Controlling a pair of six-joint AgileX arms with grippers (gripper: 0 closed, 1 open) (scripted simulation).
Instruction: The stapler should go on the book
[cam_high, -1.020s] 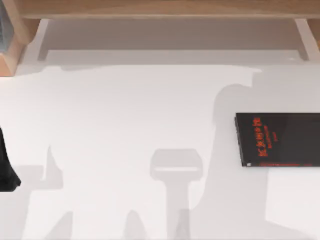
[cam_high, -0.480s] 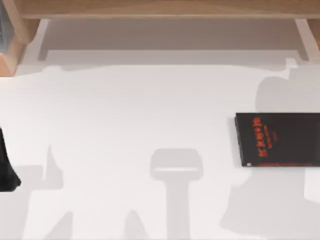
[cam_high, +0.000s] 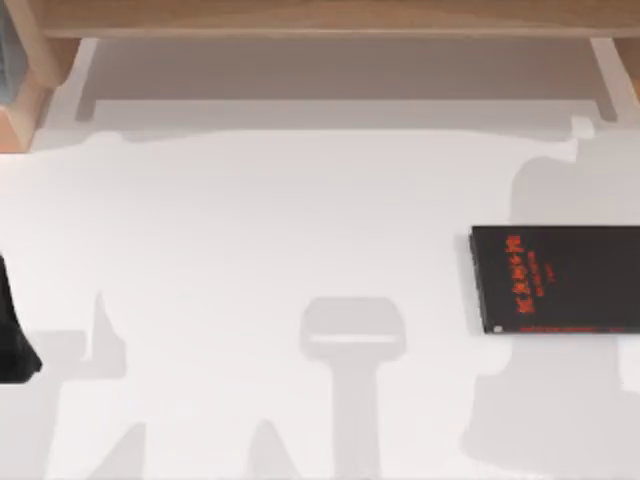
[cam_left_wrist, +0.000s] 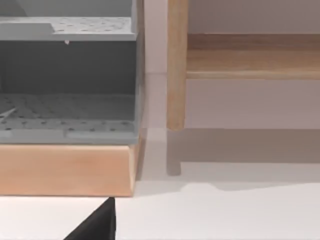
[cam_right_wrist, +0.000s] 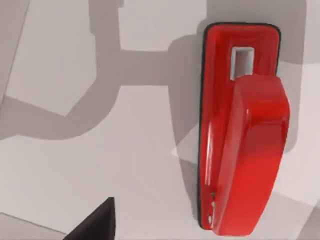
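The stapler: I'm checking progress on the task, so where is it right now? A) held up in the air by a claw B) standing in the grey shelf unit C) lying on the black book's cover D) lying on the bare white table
D: the right wrist view shows the stapler lying flat on the white table, while the top view shows the book with nothing on its cover.

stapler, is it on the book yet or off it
Off. The glossy red stapler lies flat on the white table, and the flat black book's cover with red lettering is bare.
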